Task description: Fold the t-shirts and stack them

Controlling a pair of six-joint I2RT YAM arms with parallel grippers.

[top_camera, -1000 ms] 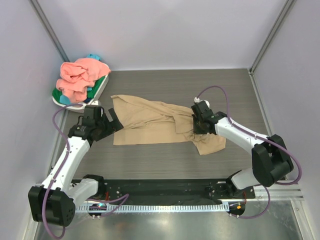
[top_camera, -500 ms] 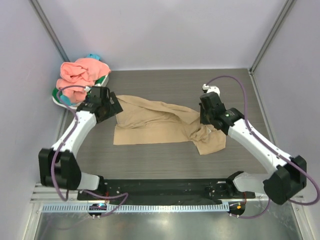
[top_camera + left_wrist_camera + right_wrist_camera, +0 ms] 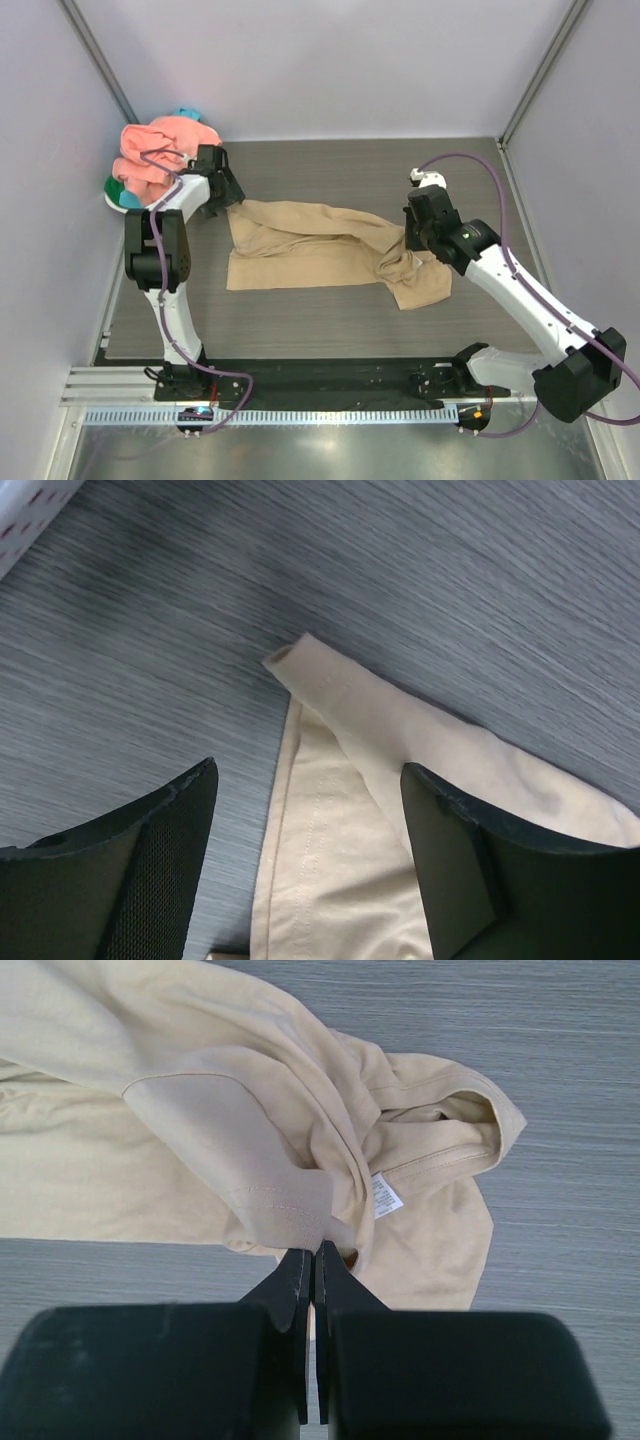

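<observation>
Once nearer, left fingers (image 3: pixel 130 870) farther back

Left arm (image 3: pixel 170 310): reaching far left; left gripper (image 3: pixel 308 780) spread wide.
Right arm (image 3: pixel 520 290): bent inward; right gripper (image 3: pixel 312 1252) clamped on tan t-shirt (image 3: pixel 150 1160).

Tan t-shirt (image 3: pixel 310 250): plain beige cloth, unfolded, lying crumpled across the middle of the bench, long axis running left to right.
Tan t-shirt, left end: flat on the bench, one hemmed corner pointing toward the far-left corner.
Tan t-shirt, right end: bunched, neck opening and white label (image 3: pixel 386 1195) facing up; one fold clamped in the right gripper (image 3: pixel 313 1252).
Salmon pink t-shirt (image 3: pixel 160 148): crumpled heap, top of the pile at the far-left corner.
Green t-shirt (image 3: pixel 115 186): beneath the pink; only an edge shows.
Teal t-shirt (image 3: pixel 187 113): same pile; small patches show.
</observation>
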